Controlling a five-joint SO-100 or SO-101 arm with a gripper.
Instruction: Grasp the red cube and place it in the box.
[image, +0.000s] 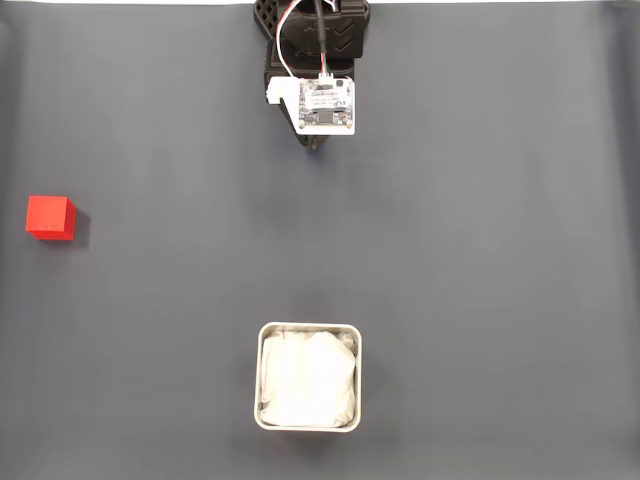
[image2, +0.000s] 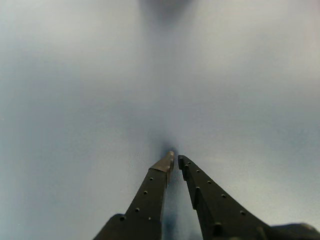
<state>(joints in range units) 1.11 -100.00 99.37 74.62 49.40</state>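
Cube sits alone at far left of the fixed view, flat on the dark desk, untouched. Box at bottom centre, well apart from the cube, holding just its white lining; nothing red inside. Arm at top centre, folded near its base, well apart from both. Pincer in the wrist view: tips nearly together with a thin gap, nothing between them, so closed or all but closed and empty; the blurred grey surface beyond makes its height hard to judge, probably low over bare desk. Judgement: task not begun. Reach, grasp, carry and drop all remain.
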